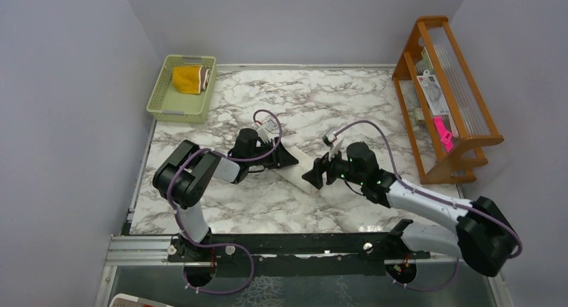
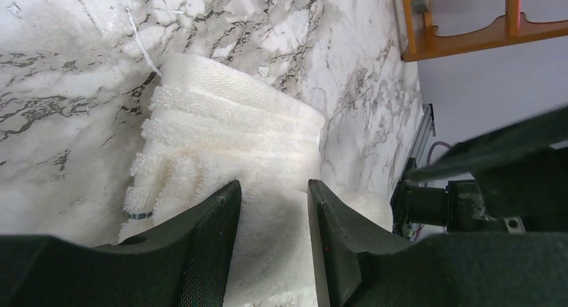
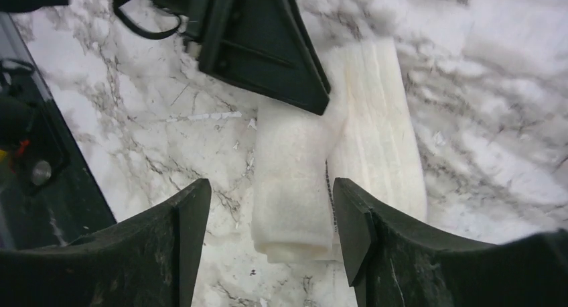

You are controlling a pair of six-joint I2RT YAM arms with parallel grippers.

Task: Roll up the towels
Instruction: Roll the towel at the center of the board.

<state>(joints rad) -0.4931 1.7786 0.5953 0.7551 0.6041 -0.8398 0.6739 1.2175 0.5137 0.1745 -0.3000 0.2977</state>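
Observation:
The cream-white towel [image 1: 298, 169] lies folded into a long strip on the marble table, between my two grippers. In the left wrist view the towel [image 2: 228, 119] is bunched between the narrowed jaws of my left gripper [image 2: 274, 213], which is part open at one end [image 1: 287, 158] of it. My right gripper [image 3: 271, 213] is open, its jaws set either side of the folded near end of the towel [image 3: 295, 186], just above it [image 1: 315, 176]. The brown towel with its mustard-yellow side [image 1: 187, 79] lies folded in the basket.
The light-green plastic basket [image 1: 175, 106] stands at the far left corner. A wooden rack [image 1: 445, 99] with packets stands along the right wall, and its base shows in the left wrist view [image 2: 469, 42]. A metal rail [image 1: 268, 243] runs along the near edge.

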